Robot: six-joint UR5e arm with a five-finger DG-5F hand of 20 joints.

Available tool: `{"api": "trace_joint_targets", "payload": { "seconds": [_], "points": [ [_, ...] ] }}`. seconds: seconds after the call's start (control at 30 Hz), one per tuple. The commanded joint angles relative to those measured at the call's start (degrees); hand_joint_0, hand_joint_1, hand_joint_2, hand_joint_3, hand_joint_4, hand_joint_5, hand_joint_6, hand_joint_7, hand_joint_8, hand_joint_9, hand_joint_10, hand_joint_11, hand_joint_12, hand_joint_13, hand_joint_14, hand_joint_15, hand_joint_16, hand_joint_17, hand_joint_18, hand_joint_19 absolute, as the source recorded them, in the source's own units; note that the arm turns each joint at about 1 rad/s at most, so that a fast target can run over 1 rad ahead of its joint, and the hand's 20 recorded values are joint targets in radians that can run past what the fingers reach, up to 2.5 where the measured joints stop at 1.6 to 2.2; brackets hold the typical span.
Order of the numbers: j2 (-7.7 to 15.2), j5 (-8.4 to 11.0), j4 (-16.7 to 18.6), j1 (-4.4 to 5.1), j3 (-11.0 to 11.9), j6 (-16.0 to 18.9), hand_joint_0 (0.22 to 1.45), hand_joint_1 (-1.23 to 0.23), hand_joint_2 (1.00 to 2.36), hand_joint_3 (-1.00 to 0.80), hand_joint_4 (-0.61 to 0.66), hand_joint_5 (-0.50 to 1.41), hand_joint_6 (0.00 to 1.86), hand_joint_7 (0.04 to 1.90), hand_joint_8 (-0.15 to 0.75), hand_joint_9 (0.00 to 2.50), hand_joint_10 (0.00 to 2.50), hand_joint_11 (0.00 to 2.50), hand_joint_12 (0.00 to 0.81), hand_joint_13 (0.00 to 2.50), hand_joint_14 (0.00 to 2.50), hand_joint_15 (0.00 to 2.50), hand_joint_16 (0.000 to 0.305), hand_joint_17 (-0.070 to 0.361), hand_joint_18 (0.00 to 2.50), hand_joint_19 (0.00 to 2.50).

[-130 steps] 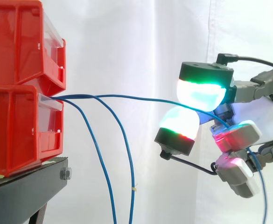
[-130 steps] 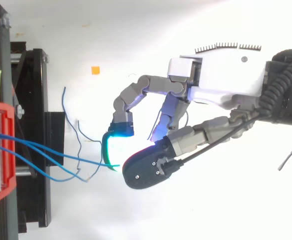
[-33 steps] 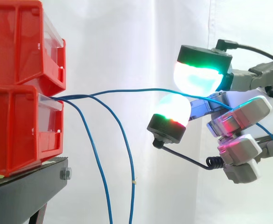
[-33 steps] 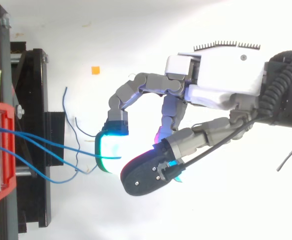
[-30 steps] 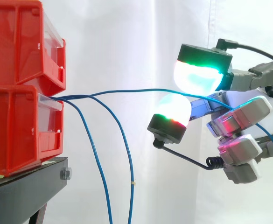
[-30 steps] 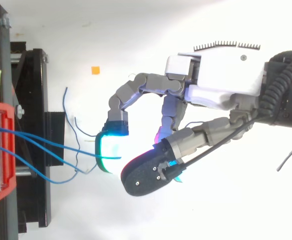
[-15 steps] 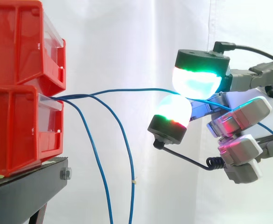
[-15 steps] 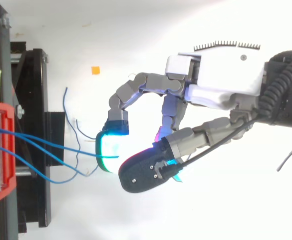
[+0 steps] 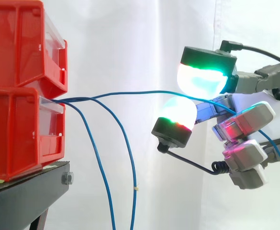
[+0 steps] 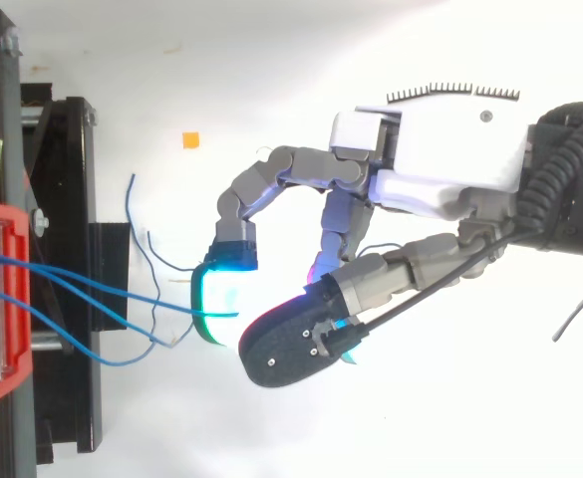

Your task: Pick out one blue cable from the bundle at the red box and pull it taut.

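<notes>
Two red bins are stacked at the left on a black stand (image 9: pixel 29 191). Three blue cables come out of the lower bin (image 9: pixel 15 134). One blue cable (image 9: pixel 144 92) runs to the right in a shallow arc, almost level, and passes between two glowing fingertips (image 9: pixel 202 79). It then goes behind the curled fingers and drops at the right edge. My hand (image 9: pixel 247 122) is shut on this cable, with its pads pinched over it, as the top view also shows (image 10: pixel 440 159). The other two cables (image 9: pixel 99 158) hang down slack from the bin.
The upper red bin (image 9: pixel 20 43) overhangs the cable exit. In the top view, thin loose wires (image 10: pixel 130 214) and a small orange scrap (image 10: pixel 189 140) lie on the white surface near the stand (image 10: pixel 72 199). A white curtain hangs behind.
Since 4.3 s ago the hand has risen a little and the held cable lies higher and flatter. Over the last second the pinching pads closed slightly and eased back.
</notes>
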State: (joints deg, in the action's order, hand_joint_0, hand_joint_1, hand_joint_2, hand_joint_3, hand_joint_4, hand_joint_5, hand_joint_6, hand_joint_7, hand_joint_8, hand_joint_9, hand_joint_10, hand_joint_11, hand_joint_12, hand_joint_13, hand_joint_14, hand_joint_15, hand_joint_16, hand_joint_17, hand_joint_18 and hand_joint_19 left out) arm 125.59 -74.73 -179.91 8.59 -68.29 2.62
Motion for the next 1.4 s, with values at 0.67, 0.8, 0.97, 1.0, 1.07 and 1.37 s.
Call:
{"api": "trace_joint_targets", "payload": {
  "seconds": [0.67, 0.8, 0.97, 1.0, 1.07, 1.37],
  "points": [
    [0.0, 0.29, 0.0, 0.02, 0.0, -0.1, 0.58, -0.73, 1.01, -0.13, -0.03, -0.08, 0.91, 0.97, 0.327, 1.46, 0.03, 0.84, 0.403, 1.32, 0.02, 0.68, 0.062, 0.139, 1.22, 0.66],
    [0.0, 0.2, 0.0, 0.02, 0.0, -0.3, 0.59, -0.73, 1.01, -0.13, -0.03, -0.09, 0.92, 0.93, 0.323, 1.43, 0.03, 0.83, 0.407, 1.31, 0.02, 0.69, 0.061, 0.137, 1.2, 0.67],
    [0.0, 0.29, 0.0, 0.02, 0.0, -0.4, 0.6, -0.72, 1.01, -0.15, -0.03, -0.09, 0.93, 0.9, 0.319, 1.4, 0.03, 0.83, 0.384, 1.28, 0.02, 0.68, 0.06, 0.135, 1.18, 0.68],
    [-0.1, 0.38, -0.2, 0.02, 0.0, -0.5, 0.6, -0.72, 1.01, -0.16, -0.03, -0.09, 0.93, 0.9, 0.321, 1.4, 0.02, 0.83, 0.377, 1.27, 0.02, 0.68, 0.06, 0.134, 1.17, 0.68],
    [0.0, 0.02, -1.4, 0.02, 0.0, -1.2, 0.6, -0.71, 1.01, -0.16, -0.03, -0.09, 0.93, 0.9, 0.32, 1.4, 0.03, 0.83, 0.364, 1.26, 0.02, 0.69, 0.058, 0.131, 1.15, 0.68],
    [-0.1, -0.68, -4.8, -0.33, 0.0, -3.5, 0.6, -0.7, 1.01, -0.15, -0.02, -0.09, 0.93, 0.89, 0.325, 1.39, 0.03, 0.82, 0.36, 1.24, 0.02, 0.68, 0.057, 0.129, 1.13, 0.68]
  ]
}}
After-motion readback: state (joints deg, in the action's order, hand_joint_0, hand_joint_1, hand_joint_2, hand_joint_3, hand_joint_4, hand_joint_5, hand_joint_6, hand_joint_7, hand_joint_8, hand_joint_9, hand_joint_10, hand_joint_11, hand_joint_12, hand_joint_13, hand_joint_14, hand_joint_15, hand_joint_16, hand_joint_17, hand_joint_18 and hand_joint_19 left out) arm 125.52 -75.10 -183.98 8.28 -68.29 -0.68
